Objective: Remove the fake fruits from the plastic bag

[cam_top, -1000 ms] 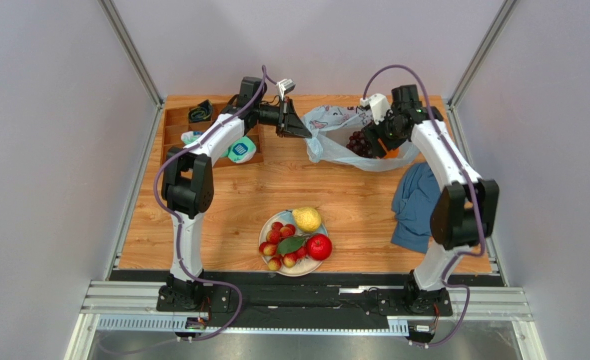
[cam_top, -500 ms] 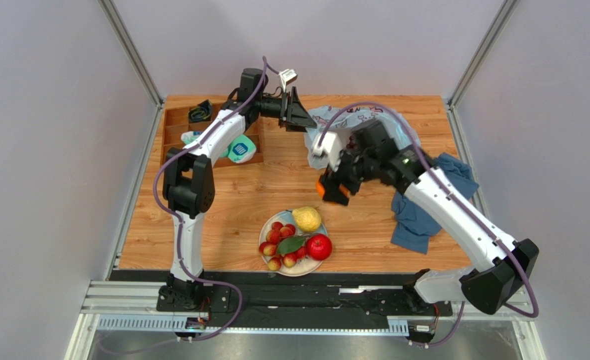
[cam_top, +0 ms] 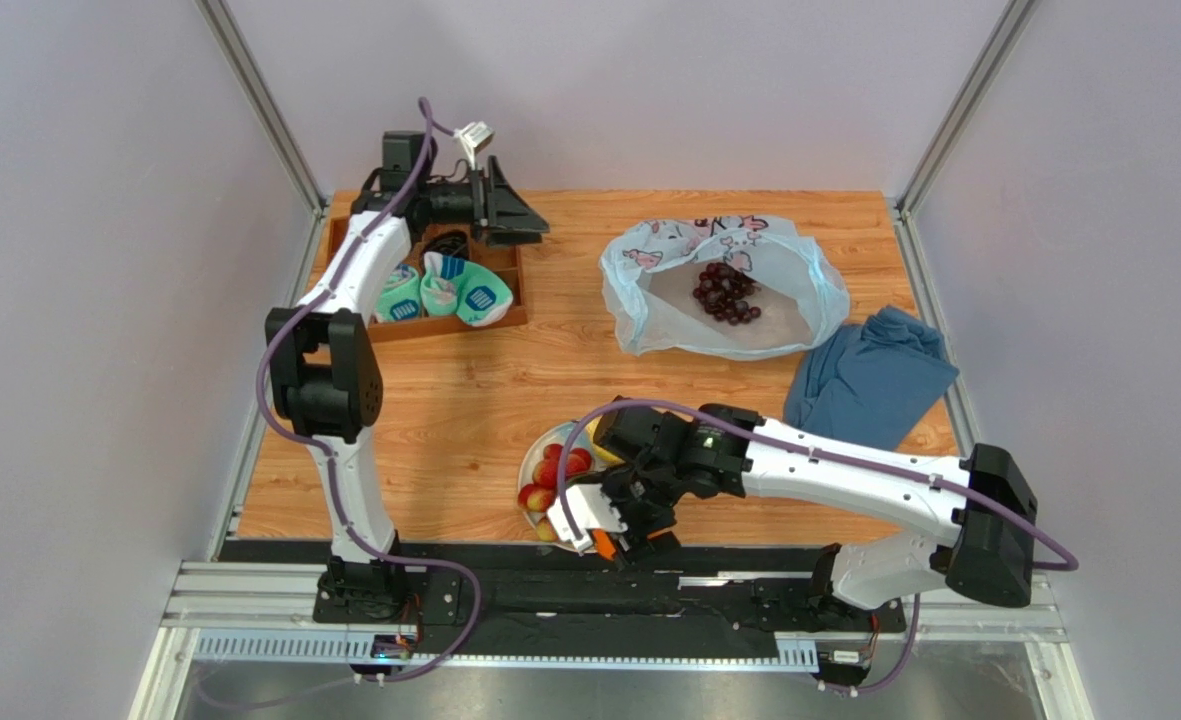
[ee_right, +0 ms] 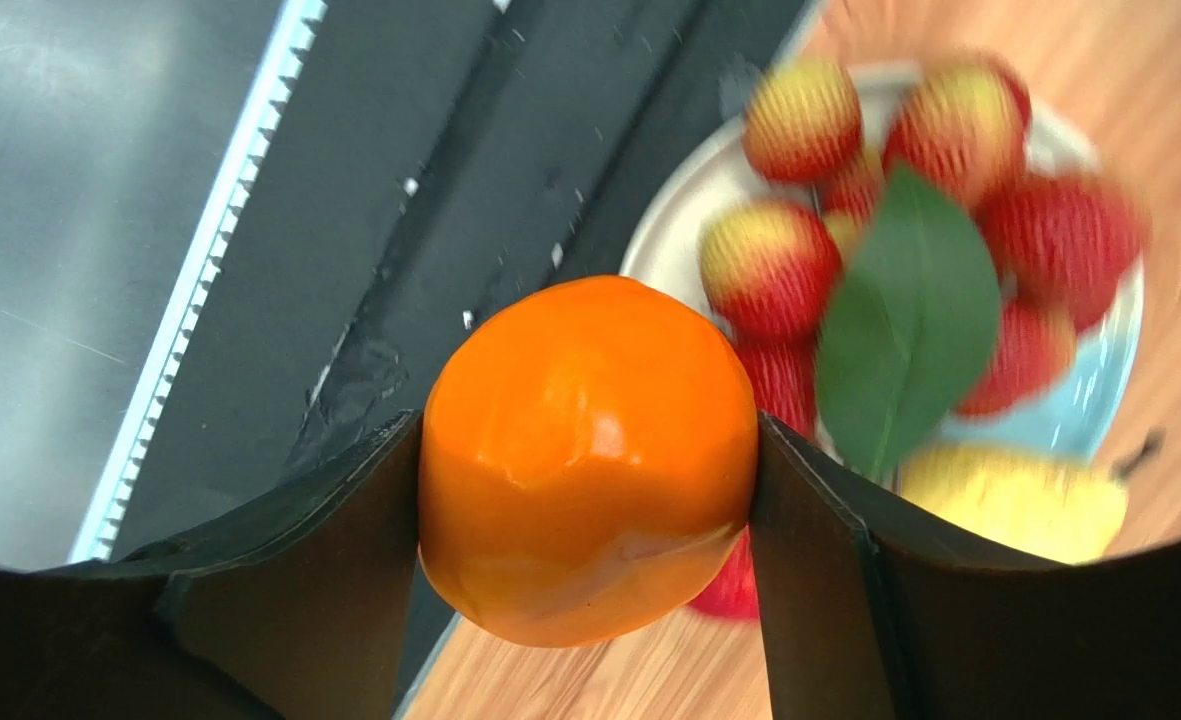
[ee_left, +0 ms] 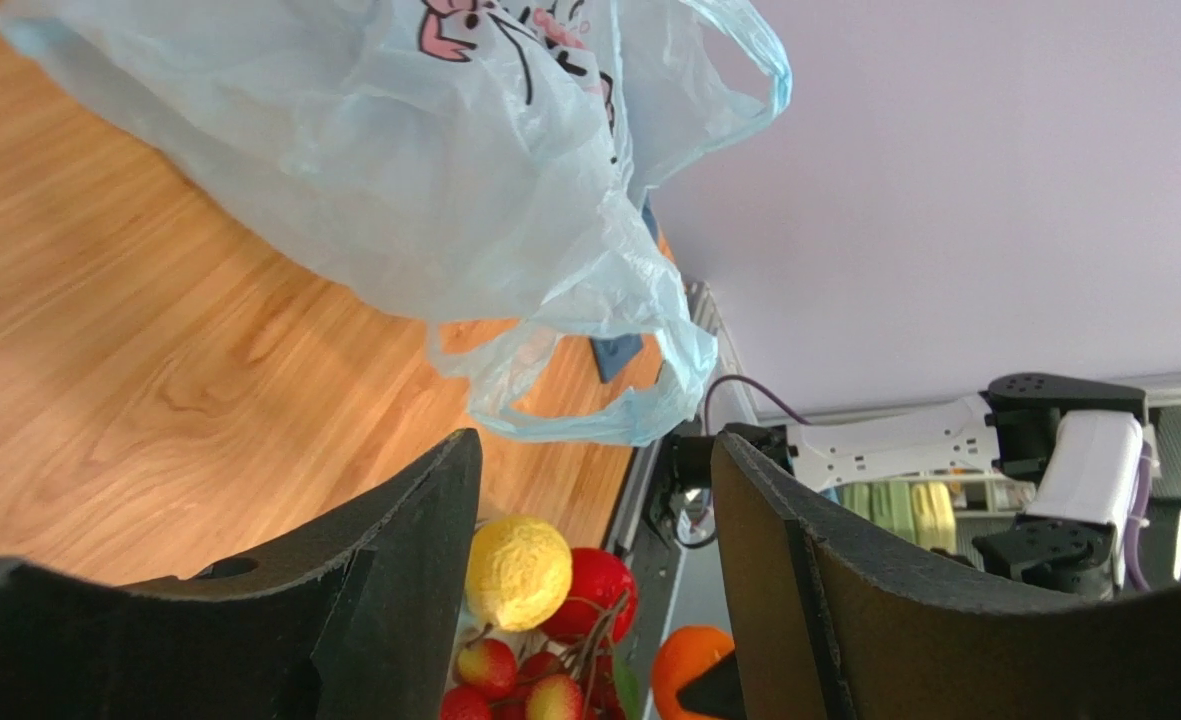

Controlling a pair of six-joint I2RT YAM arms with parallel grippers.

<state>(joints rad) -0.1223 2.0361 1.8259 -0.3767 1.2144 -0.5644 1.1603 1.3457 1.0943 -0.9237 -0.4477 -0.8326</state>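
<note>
the orange [ee_right: 589, 458] is clamped in the right hand [ee_right: 589, 450], gripped from both sides across its widest girth. it is held at the near edge of the table [cam_top: 461, 390], by the near rim of the plate [ee_right: 668, 192]. the cluster of small red-yellow fruits [ee_right: 792, 255], the yellow pear [ee_right: 1017, 503] and the red apple [ee_left: 596, 593] are already laid on the plate. only the dark purple grape bunch [cam_top: 727, 291] is seen inside the plastic bag [cam_top: 634, 285], which lies open-mouthed at the far right of the table, well apart from the plate. the left hand [ee_left: 596, 437] is spread wide with nothing in it, raised over the wooden tray [cam_top: 416, 326] at the far left.

the orange is judged to be light, stiff and glossy, so a slip is likely unless it is taken across the middle, as it is here. the grape bunch is expected to be light and lumpy, perhaps loosely jointed, and is best taken across its body from above through the open mouth. the bag is thin and limp, and its film could easily be pinched along with the fruit.
</note>
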